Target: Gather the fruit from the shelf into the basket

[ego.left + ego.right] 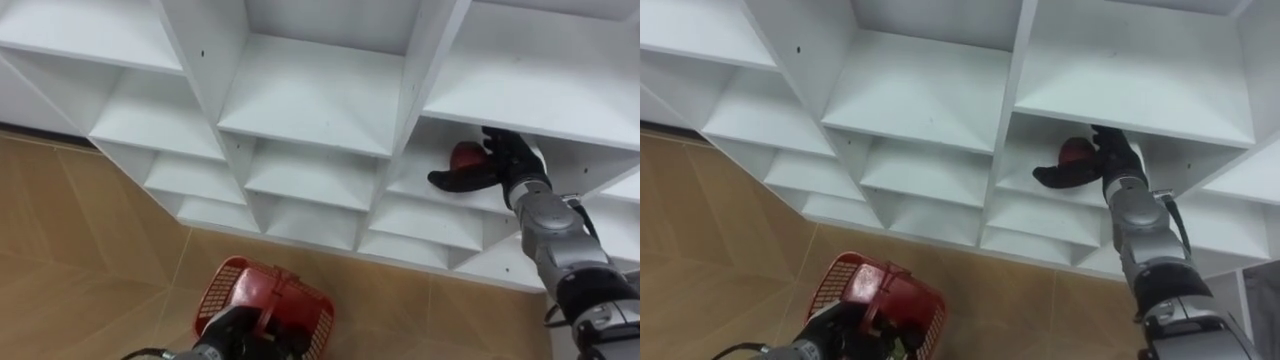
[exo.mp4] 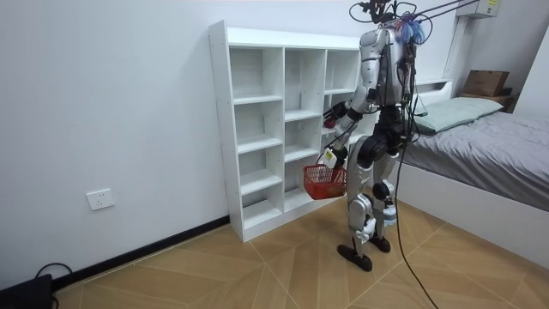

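I am reading the right hand [image 1: 505, 160] inside a right-column compartment of the white wooden cubby shelf [image 1: 310, 100], its fingers [image 1: 455, 181] open beside a round red fruit [image 1: 464, 156]. The left hand [image 1: 240, 335] is gripping the red plastic mesh basket [image 1: 215, 295] by its handle.

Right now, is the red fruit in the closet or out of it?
In: the red fruit sits on a shelf inside the closet, with the right hand reaching into that compartment beside it.
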